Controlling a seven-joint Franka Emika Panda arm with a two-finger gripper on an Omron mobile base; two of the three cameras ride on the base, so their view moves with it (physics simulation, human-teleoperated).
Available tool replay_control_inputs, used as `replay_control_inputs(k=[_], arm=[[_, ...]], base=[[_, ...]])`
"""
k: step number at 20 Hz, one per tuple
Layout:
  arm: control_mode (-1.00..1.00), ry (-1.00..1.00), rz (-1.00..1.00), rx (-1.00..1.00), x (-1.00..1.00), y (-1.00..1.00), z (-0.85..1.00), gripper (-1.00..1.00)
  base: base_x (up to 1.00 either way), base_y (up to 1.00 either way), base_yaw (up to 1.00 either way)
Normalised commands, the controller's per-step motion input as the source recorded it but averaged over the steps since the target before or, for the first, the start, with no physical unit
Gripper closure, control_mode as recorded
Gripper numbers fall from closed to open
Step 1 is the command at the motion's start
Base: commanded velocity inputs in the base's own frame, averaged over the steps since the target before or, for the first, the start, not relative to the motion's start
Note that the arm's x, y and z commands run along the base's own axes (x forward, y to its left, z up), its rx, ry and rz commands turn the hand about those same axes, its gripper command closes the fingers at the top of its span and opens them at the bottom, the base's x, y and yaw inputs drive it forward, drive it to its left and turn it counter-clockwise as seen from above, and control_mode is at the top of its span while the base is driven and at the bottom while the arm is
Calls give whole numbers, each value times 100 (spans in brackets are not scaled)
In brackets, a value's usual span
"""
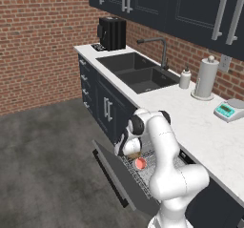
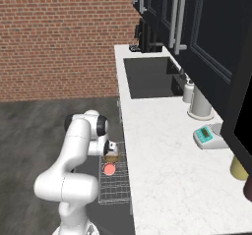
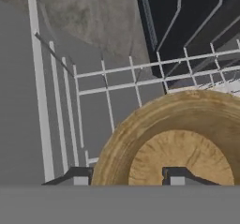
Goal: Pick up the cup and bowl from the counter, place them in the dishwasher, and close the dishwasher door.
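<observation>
The dishwasher door (image 1: 113, 174) hangs open below the counter (image 1: 205, 127), with the wire rack (image 2: 115, 192) pulled out over it. The cup (image 1: 140, 163) stands in the rack, its red-pink inside facing up. Right beside it sits the brown bowl (image 3: 187, 134), also in the rack (image 3: 122, 78). My gripper (image 3: 126, 177) points down over the bowl's near rim, one fingertip (image 3: 78, 177) outside the rim and the other inside. The jaws stand apart with a gap to the rim, so the gripper is open. From the base, the gripper (image 1: 131, 150) hides most of the bowl (image 2: 111, 158).
A double sink (image 1: 138, 72) with a faucet lies further along the counter, and a black coffee machine (image 1: 112, 33) stands at its far end. Soap bottle (image 1: 185, 78), paper towel roll (image 1: 205, 79) and scale (image 1: 226, 110) line the wall. A yellow jar (image 2: 239, 169) stands near.
</observation>
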Motion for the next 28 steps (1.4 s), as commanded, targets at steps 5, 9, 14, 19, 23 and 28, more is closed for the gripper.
replay_control_inputs(k=[5,9,14,19,23,28], arm=[[-100,-6,0,0,-4,4,15,-100],[-100,-12,-1,0,-28,12,58,-100],[-100,0,0,-4,-68,60,91,-100],[-100,0,0,-14,-63,49,100,-100],[-100,-3,0,-14,-38,54,100,-100],[-100,0,0,-11,-26,60,100,-100]], base=[[0,0,0],[0,0,0],[0,0,0],[0,0,0],[0,0,0],[0,0,0]])
